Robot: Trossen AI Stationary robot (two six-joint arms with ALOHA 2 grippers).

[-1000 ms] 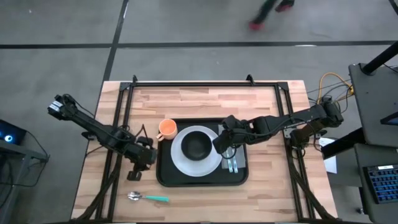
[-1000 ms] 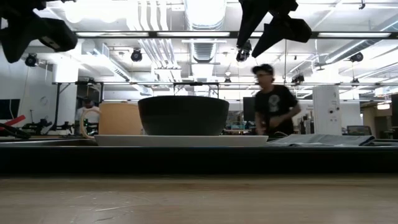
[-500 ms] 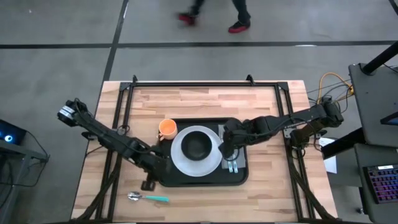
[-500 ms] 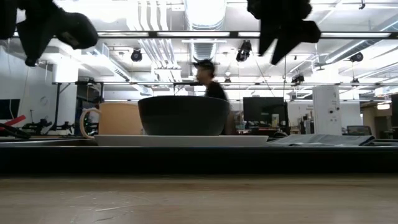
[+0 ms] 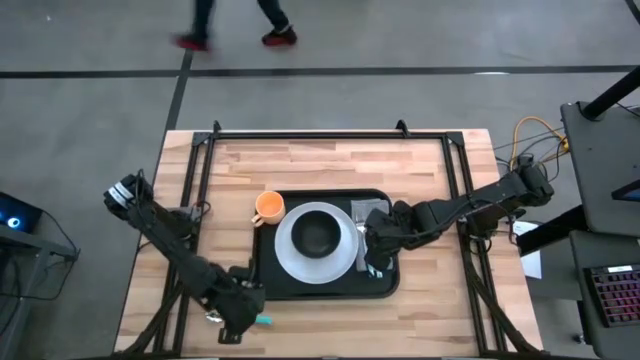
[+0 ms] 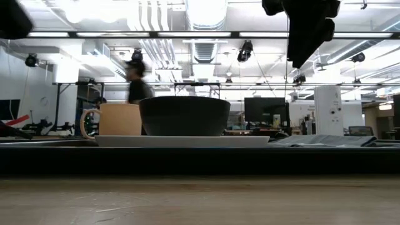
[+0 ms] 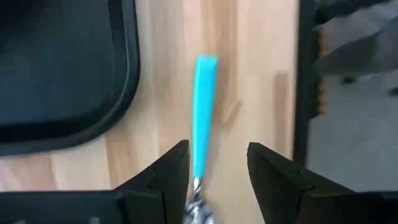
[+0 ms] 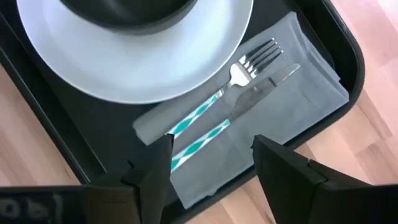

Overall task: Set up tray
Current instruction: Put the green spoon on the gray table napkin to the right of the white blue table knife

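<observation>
The black tray (image 5: 268,280) lies mid-table. On it stand a white plate (image 5: 296,262) with a dark bowl (image 5: 318,233), an orange cup (image 5: 268,207) and a grey napkin (image 8: 311,87). A fork (image 8: 252,59) and a knife (image 8: 261,87) lie on the napkin. A spoon with a teal handle (image 7: 204,106) lies on the wood near the tray's near left corner. My left gripper (image 7: 217,152) hangs open over the spoon, one finger on either side of it. My right gripper (image 8: 212,146) is open above the napkin, its fingers astride the teal handles.
A black frame (image 5: 330,133) runs along the table's far edge and down both sides. Bare wood (image 5: 330,160) lies beyond the tray. A person (image 6: 137,81) walks past in the room behind the table.
My left gripper has swung from beside the tray's left edge toward the table's near edge and now hangs over the spoon. My right gripper has drifted from the plate's right rim to above the napkin and rolled. The person has walked leftward behind the table.
</observation>
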